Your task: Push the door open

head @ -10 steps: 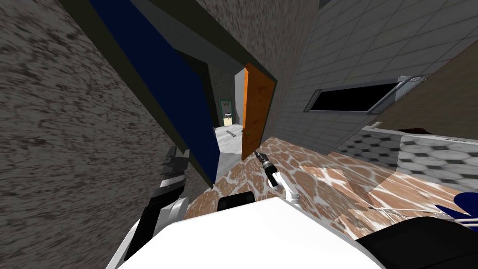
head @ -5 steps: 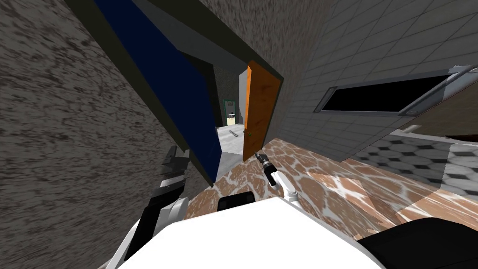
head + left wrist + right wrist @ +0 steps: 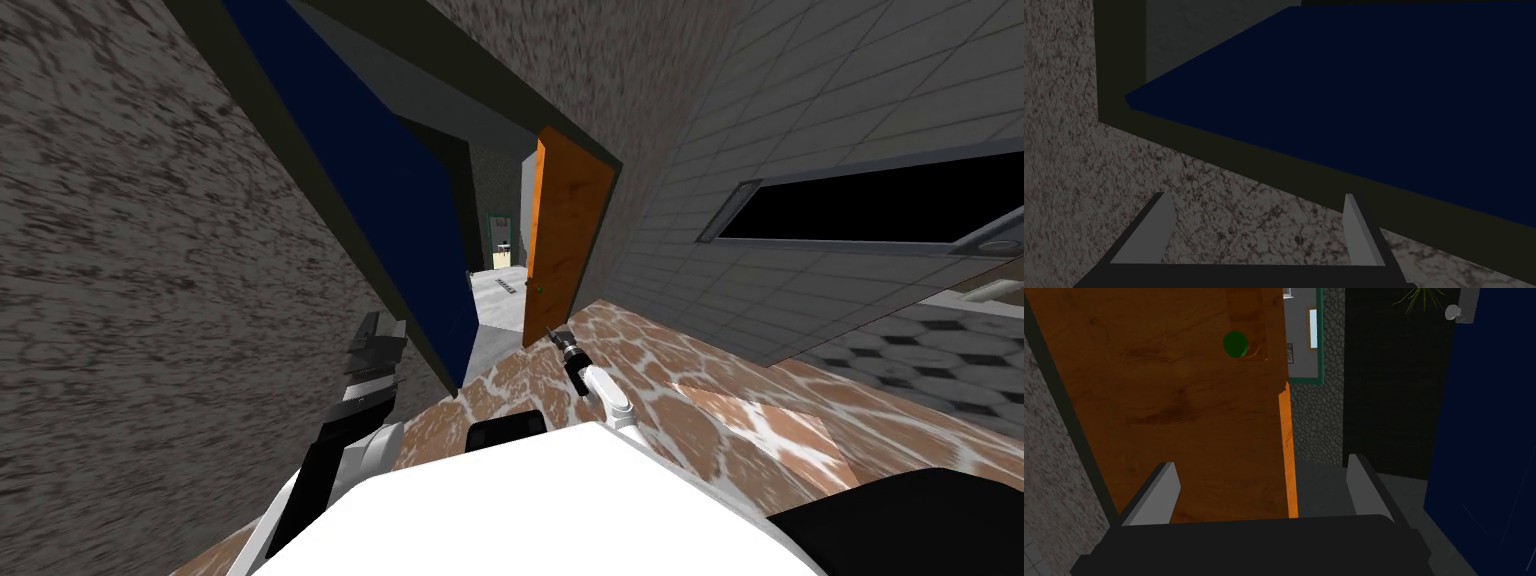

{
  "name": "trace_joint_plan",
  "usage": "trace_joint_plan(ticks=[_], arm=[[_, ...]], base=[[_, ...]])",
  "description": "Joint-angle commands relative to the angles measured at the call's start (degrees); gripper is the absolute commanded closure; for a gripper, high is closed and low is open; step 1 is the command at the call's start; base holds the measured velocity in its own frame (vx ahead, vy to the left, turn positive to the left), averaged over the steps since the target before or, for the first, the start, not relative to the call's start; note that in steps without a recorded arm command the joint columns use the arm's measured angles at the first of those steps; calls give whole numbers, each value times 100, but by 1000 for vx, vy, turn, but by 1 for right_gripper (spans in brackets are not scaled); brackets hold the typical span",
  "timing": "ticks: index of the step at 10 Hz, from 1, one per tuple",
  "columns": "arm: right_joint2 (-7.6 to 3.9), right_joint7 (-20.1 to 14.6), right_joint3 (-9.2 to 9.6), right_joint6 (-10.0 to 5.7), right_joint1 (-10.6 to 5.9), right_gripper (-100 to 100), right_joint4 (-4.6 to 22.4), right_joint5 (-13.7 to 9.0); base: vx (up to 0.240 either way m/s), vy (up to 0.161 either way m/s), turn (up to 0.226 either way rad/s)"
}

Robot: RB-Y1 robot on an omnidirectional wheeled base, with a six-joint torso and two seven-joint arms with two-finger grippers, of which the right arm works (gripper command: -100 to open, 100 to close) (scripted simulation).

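Right gripper spread wide at the orange door's edge

The orange door (image 3: 562, 235) is a flat slab with dark wood grain across its face and a brighter, plain orange strip down its free edge. It stands ajar in a dark frame (image 3: 590, 140), and a narrow gap beside it shows smooth grey ground and a cobbled wall beyond. A small round green knob (image 3: 1236, 343) sits on the face close to that edge.

The right gripper (image 3: 1260, 462) points at the lower part of the door, below the knob. Its two thin grey fingers (image 3: 1161, 490) stand fully apart with nothing between them but air, and the door's free edge runs up between them. I cannot tell whether they touch the door.

On the other side of the gap stands a smooth, deep blue door (image 3: 365, 190) with a pale knob (image 3: 1453, 311). The left gripper (image 3: 1257, 195) hangs near a rough wall (image 3: 130, 300) of speckled grey, just beside the blue door's dark frame, its fingers wide apart and empty.

The floor (image 3: 700, 400) is a patchwork of brown stones with white seams, and a tiled wall (image 3: 800, 120) in grey rises to the right
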Motion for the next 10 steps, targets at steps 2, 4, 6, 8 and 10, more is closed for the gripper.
trace_joint_plan(ticks=[2, 4, 6, 8, 10], arm=[[-39, 90, -12, 117, -109, -100, 257, 462], [-81, 116, 3, 199, -157, -100, 362, 755], [-163, 168, 33, 364, -253, -100, 572, 1149], [-204, 194, 47, 445, -301, -100, 676, 1429], [-243, 220, 62, 525, -348, -100, 778, 1632]], base=[[27, -77, 147], [22, -103, 151], [14, -87, 147], [8, -80, 115], [23, -98, 142]])
